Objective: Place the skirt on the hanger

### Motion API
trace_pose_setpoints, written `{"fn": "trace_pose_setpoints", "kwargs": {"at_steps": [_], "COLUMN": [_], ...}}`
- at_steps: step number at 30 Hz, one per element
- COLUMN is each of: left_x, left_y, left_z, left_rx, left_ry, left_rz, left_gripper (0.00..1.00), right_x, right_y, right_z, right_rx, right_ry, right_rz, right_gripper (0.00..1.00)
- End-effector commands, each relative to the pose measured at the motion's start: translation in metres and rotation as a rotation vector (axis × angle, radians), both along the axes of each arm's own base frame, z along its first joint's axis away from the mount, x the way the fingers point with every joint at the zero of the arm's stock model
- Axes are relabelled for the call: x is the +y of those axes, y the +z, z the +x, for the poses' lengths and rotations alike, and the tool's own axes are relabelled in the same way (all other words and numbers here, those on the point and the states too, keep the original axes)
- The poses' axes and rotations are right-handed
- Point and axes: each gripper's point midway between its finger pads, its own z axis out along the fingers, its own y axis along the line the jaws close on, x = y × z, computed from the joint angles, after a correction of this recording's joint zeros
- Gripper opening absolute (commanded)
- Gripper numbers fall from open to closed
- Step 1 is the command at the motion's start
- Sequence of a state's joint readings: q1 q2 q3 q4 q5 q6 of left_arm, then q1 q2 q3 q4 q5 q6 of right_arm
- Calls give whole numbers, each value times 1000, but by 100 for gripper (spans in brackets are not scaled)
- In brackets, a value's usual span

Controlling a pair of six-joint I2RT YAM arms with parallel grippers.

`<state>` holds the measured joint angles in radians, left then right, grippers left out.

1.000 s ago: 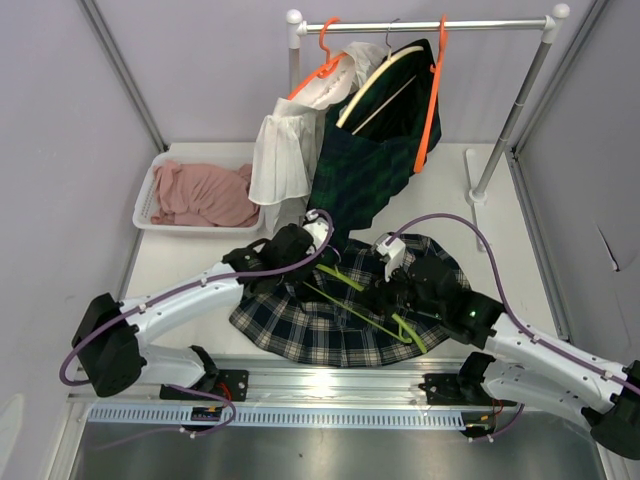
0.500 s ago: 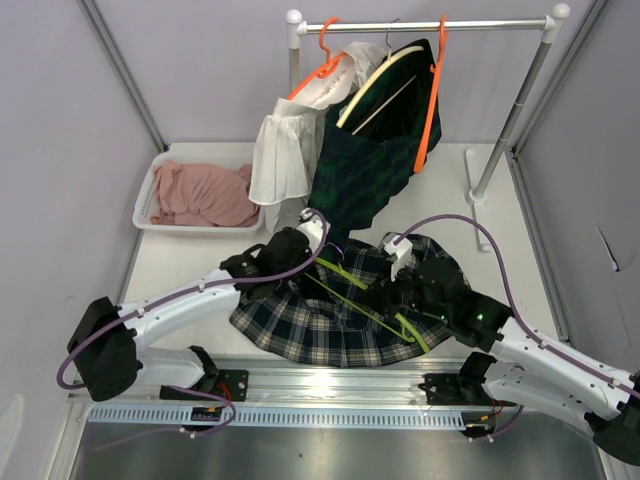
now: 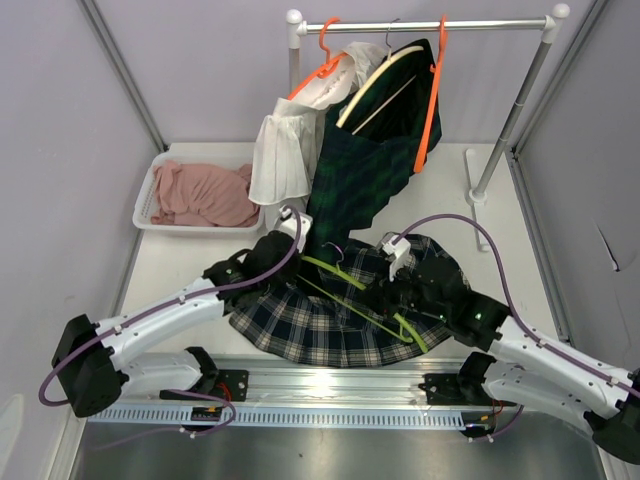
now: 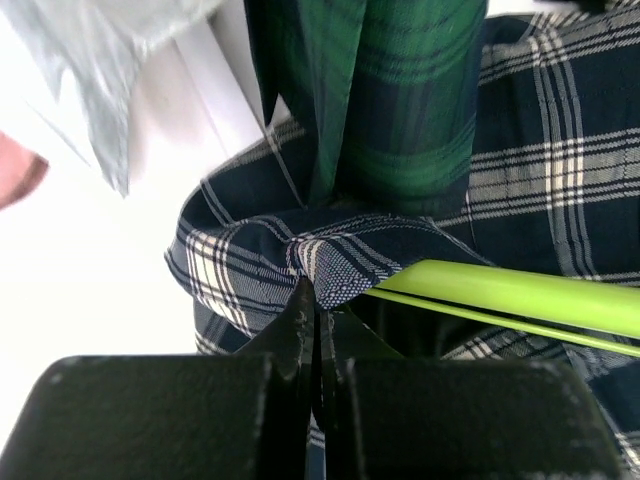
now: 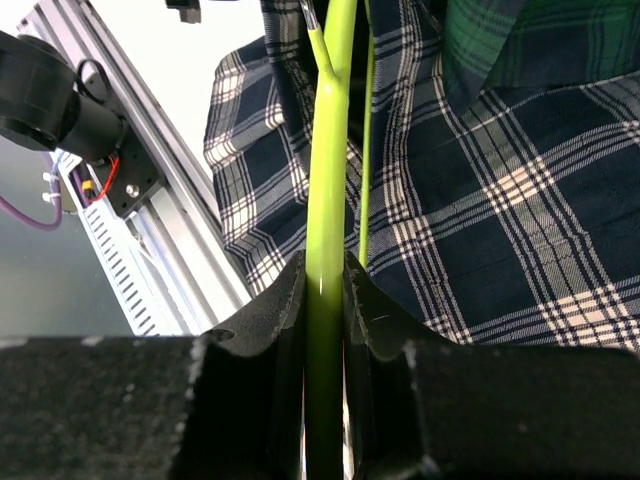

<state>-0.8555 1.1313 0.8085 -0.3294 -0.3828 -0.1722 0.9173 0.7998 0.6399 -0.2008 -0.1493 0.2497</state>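
The skirt [image 3: 320,325] lies spread at the table's 6 o'clock. The left gripper [image 4: 312,300] is pinched shut on a thin fold at the skirt's 11 o'clock edge, and the right gripper [image 5: 325,275] clamps the hanger [image 5: 328,150] lying across it. That slim pinch may slip under a pull, and the dress [image 3: 360,170] hanging at 12 o'clock could snag.

Top external: fixed high behind the arm bases, facing down and forward over the whole table [image 3: 170,262], farthest off; left wrist: pressed close on the skirt [image 4: 240,250] edge, looking out from the wrist; right wrist: equally close, sighting along the green hanger [image 5: 325,200]; skirt and hanger shared by all three.
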Motion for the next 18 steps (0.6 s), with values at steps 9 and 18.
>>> {"fn": "trace_pose_setpoints", "kwargs": {"at_steps": [9,18], "left_x": [-46,-46], "left_y": [77,44], "left_z": [-28,-43], "left_rx": [38,92], "left_ry": [-13,-63], "left_rz": [-257,-208], "left_gripper": [4,22], "right_x": [30,41], "right_y": [26,1], "right_z": [5,9], "right_rx": [-86,-44], "right_ry": [45,43], "right_rz": [2,-29], "right_gripper": [0,0]}}
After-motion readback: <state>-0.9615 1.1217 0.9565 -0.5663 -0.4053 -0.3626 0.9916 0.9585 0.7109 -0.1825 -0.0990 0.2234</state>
